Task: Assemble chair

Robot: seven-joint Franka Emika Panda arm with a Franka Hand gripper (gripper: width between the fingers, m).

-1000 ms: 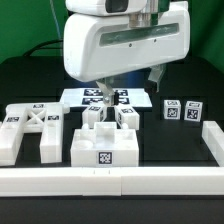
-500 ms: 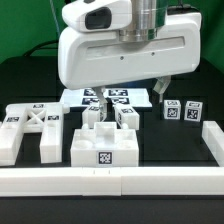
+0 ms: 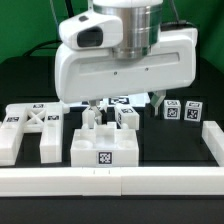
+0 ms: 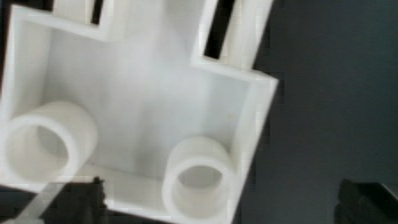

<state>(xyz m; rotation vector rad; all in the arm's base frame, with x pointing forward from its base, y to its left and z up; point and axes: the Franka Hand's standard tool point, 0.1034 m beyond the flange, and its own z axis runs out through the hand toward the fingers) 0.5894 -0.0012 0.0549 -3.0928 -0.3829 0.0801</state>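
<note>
Wrist view: seat slab (image 4: 143, 100), two round sockets | exterior view: tool (image 3: 122, 105) spread wide, empty, above it

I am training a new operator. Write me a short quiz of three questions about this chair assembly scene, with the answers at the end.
1. True or false: the X-braced panel lies at the exterior view's right.
2. Fill in: at the exterior view's right, apart from the other parts, stand ___ small tagged leg blocks.
3. Choose one. The end effector is: A) open, B) shut on a leg block, C) out of view.

Key: 1 false, it lies at the exterior view's left; 2 two; 3 A.
</note>
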